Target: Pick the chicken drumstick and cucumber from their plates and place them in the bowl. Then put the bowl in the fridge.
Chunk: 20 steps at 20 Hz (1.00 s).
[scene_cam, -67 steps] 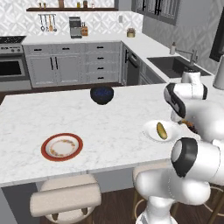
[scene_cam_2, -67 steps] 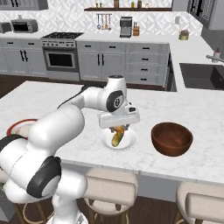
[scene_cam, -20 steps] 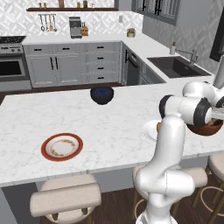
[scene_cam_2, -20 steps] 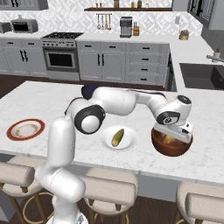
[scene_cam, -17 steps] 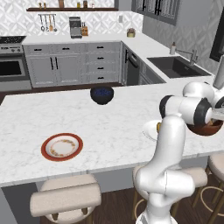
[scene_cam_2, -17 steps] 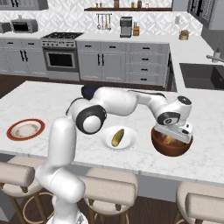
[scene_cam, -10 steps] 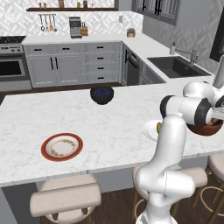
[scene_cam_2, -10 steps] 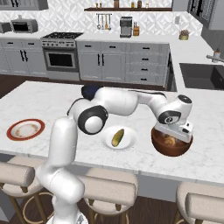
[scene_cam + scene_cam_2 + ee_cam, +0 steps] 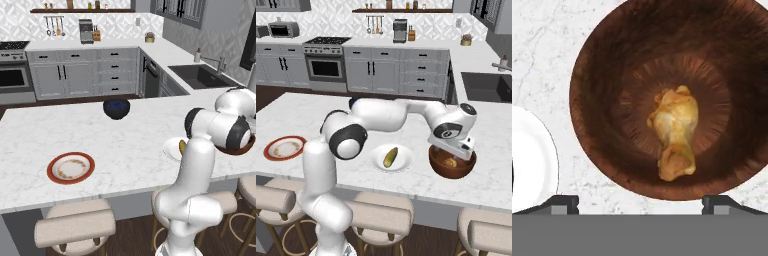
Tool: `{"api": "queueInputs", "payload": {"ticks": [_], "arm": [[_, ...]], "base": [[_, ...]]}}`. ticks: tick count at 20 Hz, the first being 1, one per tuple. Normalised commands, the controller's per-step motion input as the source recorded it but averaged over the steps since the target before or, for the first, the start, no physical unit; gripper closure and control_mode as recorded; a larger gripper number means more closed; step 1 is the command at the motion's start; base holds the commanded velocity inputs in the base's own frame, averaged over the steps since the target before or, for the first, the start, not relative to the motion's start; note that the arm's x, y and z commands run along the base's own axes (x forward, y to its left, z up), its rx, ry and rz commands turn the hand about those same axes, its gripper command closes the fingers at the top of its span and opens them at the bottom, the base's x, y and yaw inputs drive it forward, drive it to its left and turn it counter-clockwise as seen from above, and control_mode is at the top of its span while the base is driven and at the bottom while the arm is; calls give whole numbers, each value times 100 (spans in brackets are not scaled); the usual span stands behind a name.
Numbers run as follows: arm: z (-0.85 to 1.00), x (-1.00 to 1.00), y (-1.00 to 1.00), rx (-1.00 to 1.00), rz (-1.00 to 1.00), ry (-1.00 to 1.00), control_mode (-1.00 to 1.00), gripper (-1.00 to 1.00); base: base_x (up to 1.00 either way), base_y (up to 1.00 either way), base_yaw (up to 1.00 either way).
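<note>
Since a second ago my end effector [image 9: 452, 153] has spread wide, released, and the drumstick [image 9: 674, 131] lies in the bowl [image 9: 452, 166]. Cucumber [image 9: 390, 157] waits on the white plate [image 9: 377, 160]; I risk clipping the bowl's rim if I swing over low.

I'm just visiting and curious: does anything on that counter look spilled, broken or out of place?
Nothing stands out. The chicken drumstick lies inside the wooden bowl, the cucumber sits on its white plate, and the counter shows no spill.
</note>
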Motion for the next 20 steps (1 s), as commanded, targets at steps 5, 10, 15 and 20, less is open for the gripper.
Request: {"api": "queueInputs", "payload": {"ticks": [5,10,15,20], "arm": [[61,-80,98,-3,0,1,-100,-100],[37,-69,100,-7,3,0,-100,-100],[0,-43,100,-9,15,-3,-100,-100],[1,0,97,-13,14,0,-100,-100]], "base": [[0,0,0],[0,0,0],[0,0,0],[0,0,0]]}}
